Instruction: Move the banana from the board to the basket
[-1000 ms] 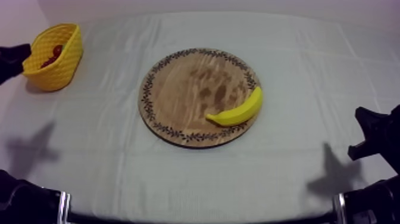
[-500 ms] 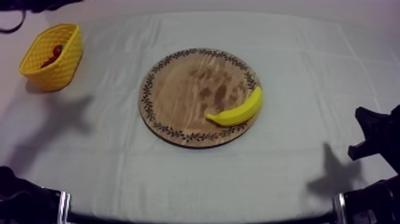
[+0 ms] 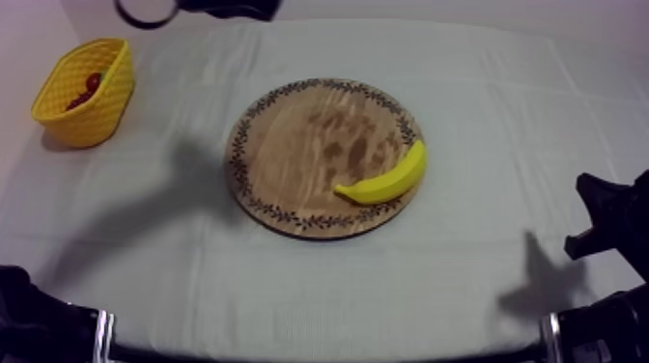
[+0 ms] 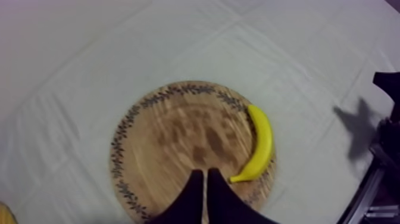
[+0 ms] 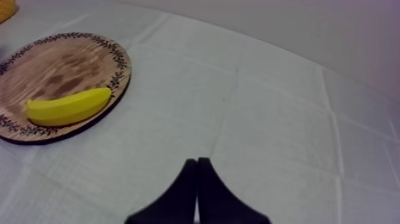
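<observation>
Worktop: round wooden board (image 3: 309, 135) on grey-white cloth (image 3: 502, 106).
Change: left arm (image 3: 232, 8) swung from yellow basket (image 3: 97, 114) over board; yellow banana (image 3: 391, 179) ungrasped.
Jaws: both clenched, empty.

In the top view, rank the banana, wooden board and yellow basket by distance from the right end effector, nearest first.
From the right end effector:
1. The banana, on the board's right edge, the side facing that arm.
2. The wooden board, judged by its middle, at the table's centre.
3. The yellow basket, at the far left corner.

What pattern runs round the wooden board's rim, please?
The rim bears a dark leafy vine, clearest in the top view.
</observation>
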